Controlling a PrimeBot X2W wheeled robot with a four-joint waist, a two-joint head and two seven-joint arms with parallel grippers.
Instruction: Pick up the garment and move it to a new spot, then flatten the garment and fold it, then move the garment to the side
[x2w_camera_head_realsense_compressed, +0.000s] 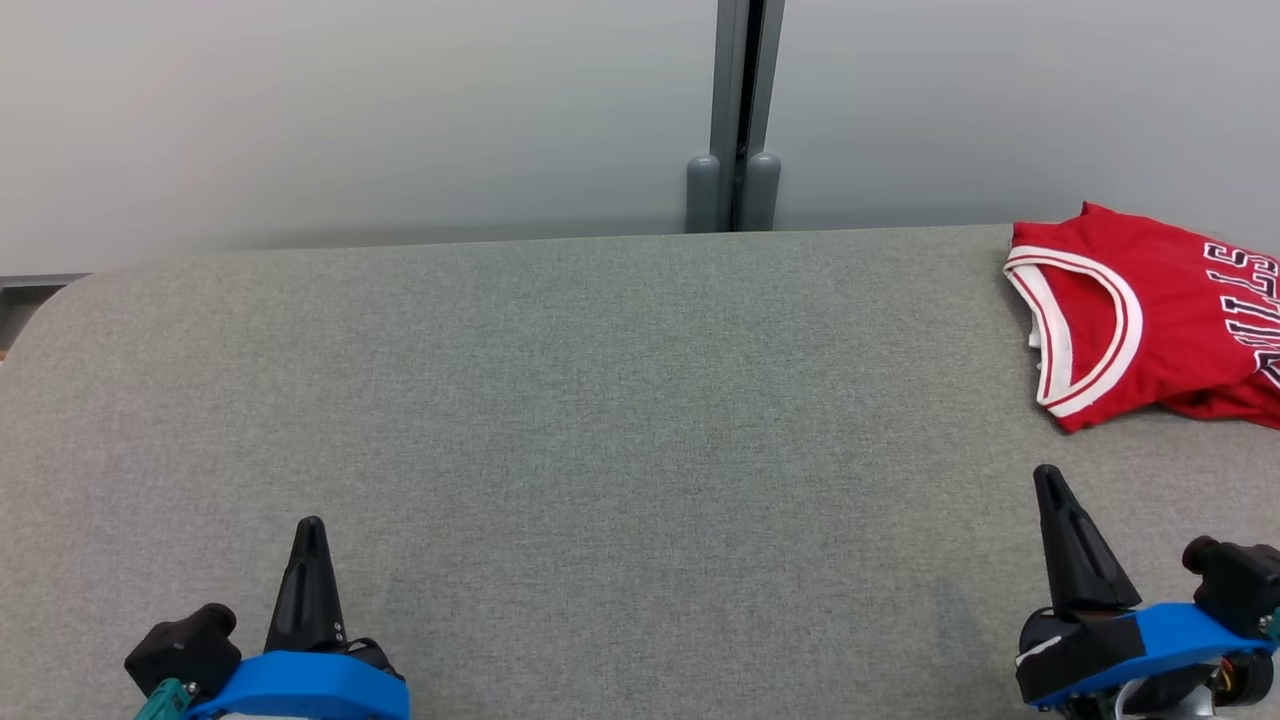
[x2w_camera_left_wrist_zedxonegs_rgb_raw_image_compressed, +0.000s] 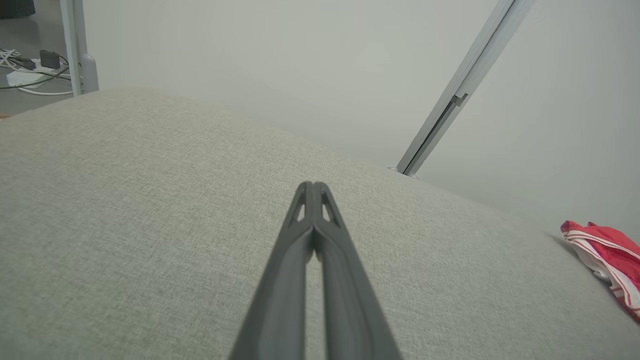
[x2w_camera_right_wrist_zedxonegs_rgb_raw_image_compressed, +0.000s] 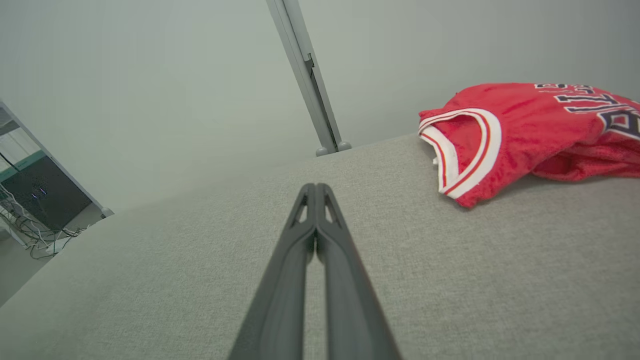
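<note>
Two grippers sit at the near edge of the grey fabric surface, both empty. The left gripper is at near left, fingers pressed together tip to tip, nothing between them. The right gripper is at near right in the same state: closed flat with no cloth in it. Both point away from the robot toward the far wall. The middle of the surface is bare fabric.

The garment lies at the far right corner, beyond the right gripper and well apart from it, clear of both tools. It's a red jersey with white-and-red striped trim round an open neck or armhole and dark white-edged lettering across the body. It is rumpled rather than flat, with a loose fold bunched under the near side. The trimmed opening faces left, toward the centre of the surface. The body runs off to the right and out of the head view, so the long axis reads roughly left-right along the far edge — full length can't be told.

Behind it are pale wall panels with a grey post at the seam.
</note>
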